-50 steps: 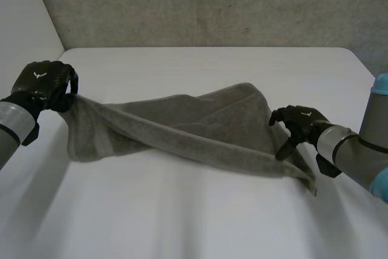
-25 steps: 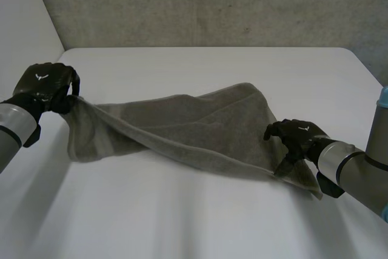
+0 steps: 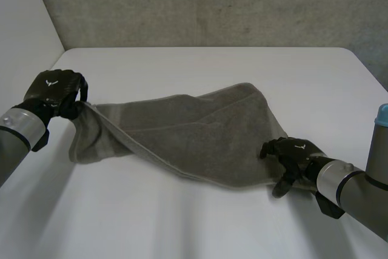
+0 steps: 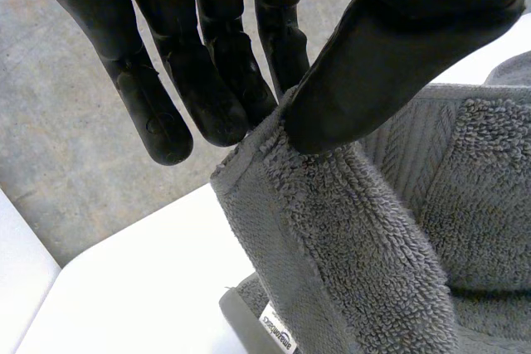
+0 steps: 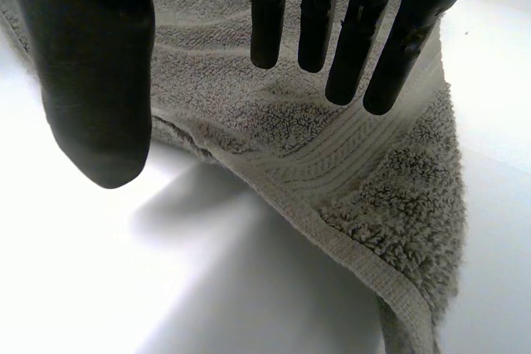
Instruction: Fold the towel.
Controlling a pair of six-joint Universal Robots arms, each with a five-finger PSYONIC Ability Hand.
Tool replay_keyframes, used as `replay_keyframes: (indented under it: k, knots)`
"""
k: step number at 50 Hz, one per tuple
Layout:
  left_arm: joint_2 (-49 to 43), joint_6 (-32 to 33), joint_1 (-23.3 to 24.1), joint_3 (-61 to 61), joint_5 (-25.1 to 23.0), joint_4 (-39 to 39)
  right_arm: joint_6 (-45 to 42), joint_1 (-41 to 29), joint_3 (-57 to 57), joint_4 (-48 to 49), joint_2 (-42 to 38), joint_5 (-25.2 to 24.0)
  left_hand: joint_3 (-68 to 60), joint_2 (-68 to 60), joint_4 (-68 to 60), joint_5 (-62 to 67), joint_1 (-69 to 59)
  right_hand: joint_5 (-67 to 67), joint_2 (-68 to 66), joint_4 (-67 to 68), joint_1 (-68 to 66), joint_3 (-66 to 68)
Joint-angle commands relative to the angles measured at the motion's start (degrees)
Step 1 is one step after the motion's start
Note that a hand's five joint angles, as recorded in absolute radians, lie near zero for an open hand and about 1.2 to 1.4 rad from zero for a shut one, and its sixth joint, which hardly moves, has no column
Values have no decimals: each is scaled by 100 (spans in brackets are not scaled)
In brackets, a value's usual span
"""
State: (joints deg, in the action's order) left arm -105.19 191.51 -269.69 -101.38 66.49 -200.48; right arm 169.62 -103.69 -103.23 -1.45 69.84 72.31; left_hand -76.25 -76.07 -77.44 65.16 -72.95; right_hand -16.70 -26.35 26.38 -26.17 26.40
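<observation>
Left hand [image 3: 54, 91], at the left edge of the bench [image 3: 182, 222]: thumb and fingers pinch the left corner of the grey towel [image 3: 194, 134], which is held raised off the surface. A white label [image 4: 275, 335] is sewn at the hem below that corner. The towel stretches across mid-bench, loosely doubled and creased, with its right part lying flat. Right hand [image 3: 292, 157], over the towel's near-right corner: fingers straight, thumb spread apart, gripping nothing.
</observation>
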Motion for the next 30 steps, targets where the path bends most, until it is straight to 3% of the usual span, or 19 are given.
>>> replay_keyframes:
  k: [1, 25, 30]
  knots:
    - [-45, 10, -66, 66, 4, 0, -34, 16, 13, 171, -84, -24, -375, -393, -256, 484, -705, -256, -291, 288, -309, 286]
    - [-45, -8, -339, 163, 13, 35, -631, 279, 101, 329, -348, 73, -375, -393, -256, 484, -705, -1534, -1569, 1567, -1587, 1565]
    - [-45, -17, -356, 163, 13, 44, -631, 534, 101, 312, -252, 3, -375, -393, -256, 484, -705, -3514, -3549, 3546, -3567, 3544]
